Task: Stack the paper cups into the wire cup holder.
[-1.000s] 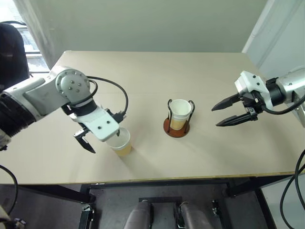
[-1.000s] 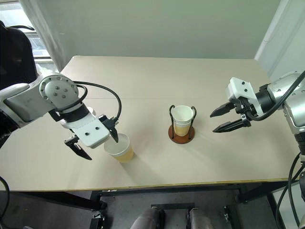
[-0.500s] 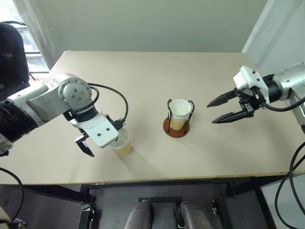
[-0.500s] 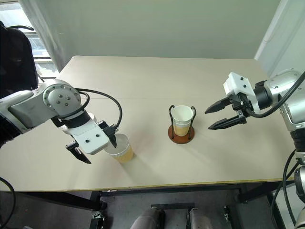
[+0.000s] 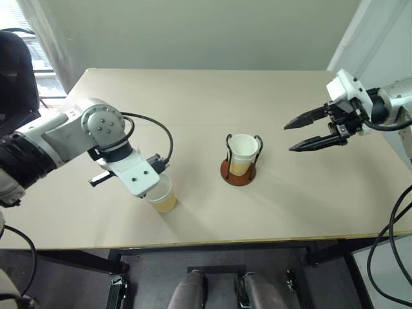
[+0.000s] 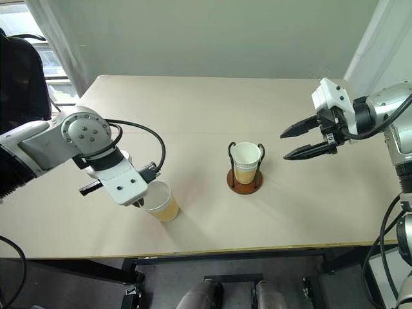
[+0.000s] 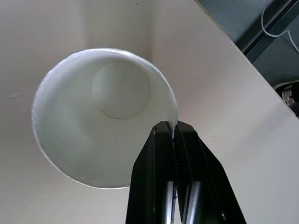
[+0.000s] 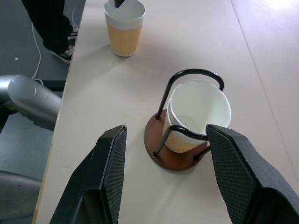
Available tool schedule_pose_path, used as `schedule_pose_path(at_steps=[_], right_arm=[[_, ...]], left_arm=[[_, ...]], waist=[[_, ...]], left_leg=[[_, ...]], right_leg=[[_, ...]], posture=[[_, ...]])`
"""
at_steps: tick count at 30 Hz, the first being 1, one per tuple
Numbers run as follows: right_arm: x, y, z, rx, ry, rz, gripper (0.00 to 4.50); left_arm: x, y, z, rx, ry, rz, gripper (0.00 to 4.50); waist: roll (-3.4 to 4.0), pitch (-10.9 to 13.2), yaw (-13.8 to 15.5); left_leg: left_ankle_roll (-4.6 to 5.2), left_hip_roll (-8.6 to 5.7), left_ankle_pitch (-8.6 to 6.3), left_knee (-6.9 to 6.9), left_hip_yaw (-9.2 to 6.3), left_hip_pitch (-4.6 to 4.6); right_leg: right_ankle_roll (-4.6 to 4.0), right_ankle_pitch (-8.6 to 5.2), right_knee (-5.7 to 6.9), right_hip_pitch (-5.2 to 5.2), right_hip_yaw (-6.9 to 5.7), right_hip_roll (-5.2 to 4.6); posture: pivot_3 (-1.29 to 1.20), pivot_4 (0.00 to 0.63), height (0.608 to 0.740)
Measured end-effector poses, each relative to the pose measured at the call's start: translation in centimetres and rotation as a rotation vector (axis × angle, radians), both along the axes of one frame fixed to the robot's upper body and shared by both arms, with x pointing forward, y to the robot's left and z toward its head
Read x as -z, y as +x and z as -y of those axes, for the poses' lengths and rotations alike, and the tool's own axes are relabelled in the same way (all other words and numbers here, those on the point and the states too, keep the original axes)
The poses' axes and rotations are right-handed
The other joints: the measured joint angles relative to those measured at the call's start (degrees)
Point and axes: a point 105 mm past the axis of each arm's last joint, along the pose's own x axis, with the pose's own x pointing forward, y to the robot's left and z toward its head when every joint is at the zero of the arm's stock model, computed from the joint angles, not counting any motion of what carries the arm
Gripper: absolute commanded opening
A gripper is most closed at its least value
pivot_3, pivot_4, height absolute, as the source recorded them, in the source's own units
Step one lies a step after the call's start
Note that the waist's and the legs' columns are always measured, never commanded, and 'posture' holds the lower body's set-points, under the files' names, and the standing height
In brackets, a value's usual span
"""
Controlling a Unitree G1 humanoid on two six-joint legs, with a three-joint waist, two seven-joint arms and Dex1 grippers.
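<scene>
Pale wood surface (image 5: 212, 109) carries everything I see. My left pincer (image 7: 174, 135) is pressed together on the rim of a loose paper cup (image 5: 162, 194), upright near the front edge. The wire cup holder (image 5: 239, 171) stands mid-surface, a cup (image 5: 243, 152) already in it. My right pincer (image 5: 302, 133) hangs spread beside the holder, apart from it.

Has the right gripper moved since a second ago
Yes. The right gripper has risen and drawn away from the wire cup holder, toward the table's far side, jaws open and empty.
</scene>
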Motion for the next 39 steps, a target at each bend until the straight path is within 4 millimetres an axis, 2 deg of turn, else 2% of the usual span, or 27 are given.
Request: schedule_pose_path(at_steps=[13, 18, 22, 26, 31, 39], right_arm=[[0.2, 1.2, 1.2, 0.037, -0.007, 0.015, 2.70], [0.3, 1.6, 1.9, 0.063, -0.031, 0.026, 2.70], [-0.2, 2.3, 3.0, 0.113, -0.043, 0.054, 2.70], [0.2, 2.7, 4.1, 0.153, -0.067, 0.052, 2.70], [0.9, 3.1, 5.5, 0.203, -0.098, 0.040, 2.70], [1.0, 3.4, 7.4, 0.266, -0.146, 0.042, 2.70]], left_arm=[[-2.8, 1.6, 2.0, -0.017, -0.080, 0.059, 0.02], [-4.1, 3.4, 3.7, -0.015, -0.108, 0.100, 0.02], [-6.6, 5.5, 5.4, -0.011, -0.126, 0.193, 0.02], [-9.5, 7.0, 7.2, -0.021, -0.173, 0.288, 0.02], [-13.1, 7.6, 10.3, -0.020, -0.267, 0.370, 0.02], [-15.2, 7.5, 13.3, -0.006, -0.354, 0.393, 0.02]], waist=[[0.00, 0.00, 0.03], [0.00, 0.00, 0.38], [-0.01, 0.01, 0.52], [-0.01, 0.01, 0.65], [-0.02, 0.02, 0.83], [0.04, 0.06, 0.88]], left_leg=[[-0.04, 0.01, -0.03, -0.24, -0.01, -0.01], [-0.03, 0.00, -0.04, -0.31, -0.01, -0.05], [0.00, 0.00, -0.09, -0.35, -0.01, -0.06], [0.02, 0.01, -0.17, -0.41, 0.00, -0.06], [0.08, 0.00, -0.30, -0.49, 0.04, -0.10], [0.12, 0.05, -0.38, -0.52, 0.15, -0.05]], right_leg=[[0.11, 0.11, -0.07, -0.06, -0.02, 0.00], [0.33, 0.24, -0.12, -0.08, -0.04, -0.03], [0.44, 0.31, -0.19, -0.09, -0.04, -0.03], [0.48, 0.33, -0.23, -0.08, -0.04, -0.03], [0.59, 0.29, -0.30, -0.09, -0.04, -0.03], [0.64, 0.25, -0.29, -0.09, -0.01, 0.00]], posture=[[0.00, 0.150, 0.740], [0.00, 0.150, 0.740], [0.00, 0.150, 0.740], [0.00, 0.150, 0.740], [0.00, 0.150, 0.740], [0.00, 0.150, 0.740]])
